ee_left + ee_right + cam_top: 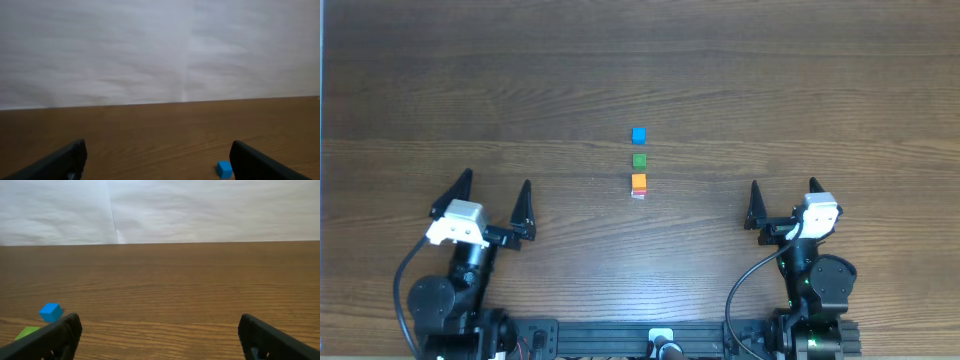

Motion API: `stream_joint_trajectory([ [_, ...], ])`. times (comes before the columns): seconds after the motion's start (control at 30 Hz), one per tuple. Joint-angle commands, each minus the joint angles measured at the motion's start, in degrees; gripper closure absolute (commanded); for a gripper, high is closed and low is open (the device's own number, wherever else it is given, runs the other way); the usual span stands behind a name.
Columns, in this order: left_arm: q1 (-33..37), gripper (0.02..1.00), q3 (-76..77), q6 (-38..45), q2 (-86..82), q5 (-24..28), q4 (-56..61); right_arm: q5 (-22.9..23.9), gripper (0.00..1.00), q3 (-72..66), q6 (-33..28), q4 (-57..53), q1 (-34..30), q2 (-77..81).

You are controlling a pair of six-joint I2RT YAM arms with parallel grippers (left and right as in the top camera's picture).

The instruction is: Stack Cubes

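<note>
Three small cubes lie in a short line at the table's middle in the top view: a blue cube (638, 135) farthest from the arms, a green cube (639, 160) in front of it, and an orange cube (638, 182) nearest, which seems to rest on a small pale piece. My left gripper (496, 198) stands open at the left, well apart from the cubes. My right gripper (782, 198) stands open at the right, also apart. The blue cube (224, 169) shows beside a left finger, and the blue cube (50, 312) and green cube (28, 331) lie ahead of my right gripper.
The brown wooden table (640, 70) stretches wide around the cubes. A pale wall (160, 50) rises behind its far edge. The arms' bases and a black rail (650, 340) sit along the near edge.
</note>
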Motion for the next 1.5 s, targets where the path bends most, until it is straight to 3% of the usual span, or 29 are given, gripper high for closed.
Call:
stream_joint_trajectory([
  [0.03, -0.3, 0.093, -4.2, 1.0, -0.7, 1.4, 5.5, -0.3, 0.007, -0.3, 0.1, -0.1, 0.3, -0.3],
  [0.27, -0.3, 0.088, -10.3, 1.0, -0.7, 1.4, 14.1, -0.3, 0.007, -0.3, 0.1, -0.1, 0.3, -0.3],
  [0.33, -0.3, 0.086, -10.4, 1.0, -0.7, 1.4, 12.3, -0.3, 0.009, -0.3, 0.1, -0.1, 0.3, -0.3],
  [0.4, -0.3, 0.020, -10.4, 1.0, -0.7, 1.4, 10.5, -0.3, 0.007, -0.3, 0.1, -0.1, 0.3, -0.3],
  [0.53, -0.2, 0.020, -10.4, 1.0, -0.7, 1.4, 2.6, -0.3, 0.007, -0.3, 0.1, -0.1, 0.3, -0.3],
  [1.17, -0.2, 0.020, -10.4, 1.0, -0.5, 1.4, 2.5, -0.3, 0.007, -0.3, 0.2, 0.8, 0.3, -0.3],
  [1.3, -0.2, 0.020, -10.4, 1.0, -0.5, 1.4, 2.5, -0.3, 0.007, -0.3, 5.8, 3.7, 0.3, -0.3],
  [1.5, -0.2, 0.020, -10.4, 1.0, -0.5, 1.4, 2.5, -0.9, 0.009, 2.4, 6.1, 3.6, 0.3, -0.1],
])
